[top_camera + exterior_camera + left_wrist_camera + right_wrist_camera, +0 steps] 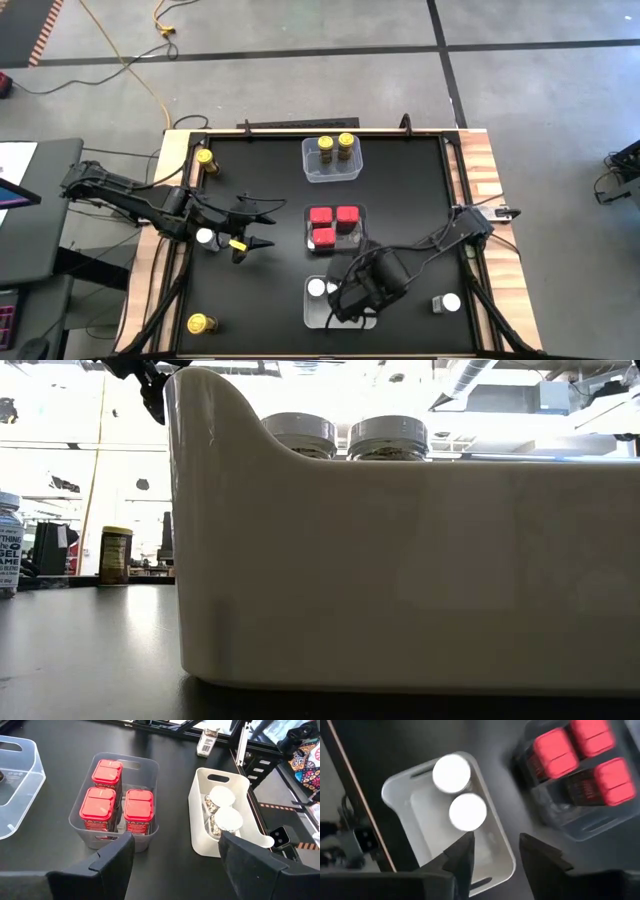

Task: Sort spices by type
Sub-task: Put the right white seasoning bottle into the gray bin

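Three tubs stand in a row down the table's middle. The far clear tub (332, 172) holds two yellow-capped jars (325, 147). The middle clear tub (150, 765) holds three red tins (100, 805). The near white tub (395, 795) holds two white-capped jars (467, 811), standing upright on its floor. My right gripper (497, 845) hangs above this tub's empty half, pointing steeply down, open with nothing between its fingers. My left gripper (175, 845) waits left of the red tins, open and empty, pointing toward the table's right.
Loose spices stand around the edges: a yellow-capped jar (204, 158) at far left, another (200, 323) at near left, a white-capped jar (205, 237) under my left arm, and one (450, 302) at near right. Bare black tabletop lies right of the tubs.
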Controlling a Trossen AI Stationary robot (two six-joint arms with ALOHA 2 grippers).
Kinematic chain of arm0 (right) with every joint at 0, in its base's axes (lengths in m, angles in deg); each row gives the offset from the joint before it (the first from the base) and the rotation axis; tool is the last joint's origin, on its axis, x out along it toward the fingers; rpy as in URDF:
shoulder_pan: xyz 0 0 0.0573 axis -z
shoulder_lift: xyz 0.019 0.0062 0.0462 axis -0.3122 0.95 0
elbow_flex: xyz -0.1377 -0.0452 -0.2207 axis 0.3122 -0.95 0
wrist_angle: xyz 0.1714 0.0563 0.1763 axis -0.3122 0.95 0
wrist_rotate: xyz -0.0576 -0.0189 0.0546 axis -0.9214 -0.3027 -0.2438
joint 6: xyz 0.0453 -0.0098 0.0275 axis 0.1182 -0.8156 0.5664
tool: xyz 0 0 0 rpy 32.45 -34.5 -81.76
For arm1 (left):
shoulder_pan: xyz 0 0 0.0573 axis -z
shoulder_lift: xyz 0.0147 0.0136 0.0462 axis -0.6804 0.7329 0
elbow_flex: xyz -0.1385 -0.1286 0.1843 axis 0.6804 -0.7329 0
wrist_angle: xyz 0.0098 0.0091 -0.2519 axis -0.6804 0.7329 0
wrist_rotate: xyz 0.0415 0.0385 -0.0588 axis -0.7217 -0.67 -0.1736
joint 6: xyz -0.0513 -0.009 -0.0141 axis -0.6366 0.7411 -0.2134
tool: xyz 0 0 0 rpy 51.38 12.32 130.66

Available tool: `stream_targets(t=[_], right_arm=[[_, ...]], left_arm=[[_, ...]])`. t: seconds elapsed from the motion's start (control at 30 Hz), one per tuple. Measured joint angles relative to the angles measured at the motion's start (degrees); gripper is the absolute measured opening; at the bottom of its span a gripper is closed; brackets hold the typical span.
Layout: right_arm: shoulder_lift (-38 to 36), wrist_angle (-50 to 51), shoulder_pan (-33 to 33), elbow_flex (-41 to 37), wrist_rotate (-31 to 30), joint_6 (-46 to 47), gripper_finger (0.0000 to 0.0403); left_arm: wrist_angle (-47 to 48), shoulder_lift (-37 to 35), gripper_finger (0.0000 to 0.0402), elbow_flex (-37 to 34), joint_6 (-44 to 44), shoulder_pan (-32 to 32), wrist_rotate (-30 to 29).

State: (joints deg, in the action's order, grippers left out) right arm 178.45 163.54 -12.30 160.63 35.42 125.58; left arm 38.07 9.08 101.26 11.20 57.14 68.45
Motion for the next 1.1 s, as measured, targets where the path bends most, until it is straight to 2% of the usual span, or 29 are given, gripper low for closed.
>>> stream_targets(t=[0.17, 0.33, 0.47, 0.73, 0.9, 1.1], right_arm=[[-1.56, -0.01, 1.1, 0.07, -0.62, 2.16, 0.0145], [-1.57, -0.16, 2.19, 0.07, -0.59, 8.31, 0.0126], [-1.57, -0.92, 3.63, 0.07, -0.59, 10.62, 0.0123], [-1.57, -0.04, 6.77, 0.07, -0.4, 7.82, 0.0127], [-1.57, -0.02, 8.23, 0.04, -0.35, 7.81, 0.0173], [-1.54, -0.01, 9.02, 0.04, 1.35, 9.1, 0.0278]], left_arm=[[-0.02, 0.01, 0.0277, 0.0, 0.0, 0.0, -0.59], [-0.02, 0.0, 0.0277, 0.0, 0.0, 0.0, -0.68], [-0.04, 0.0, 0.0277, 0.0, 0.0, 0.0, -0.68], [-0.06, 0.01, 0.0277, 0.0, 0.0, 0.0, -0.68], [-0.06, 0.01, 0.0277, 0.0, 0.0, 0.0, -0.7], [-0.06, 0.0, 0.0277, 0.0, 1.08, 0.0, -0.86]])
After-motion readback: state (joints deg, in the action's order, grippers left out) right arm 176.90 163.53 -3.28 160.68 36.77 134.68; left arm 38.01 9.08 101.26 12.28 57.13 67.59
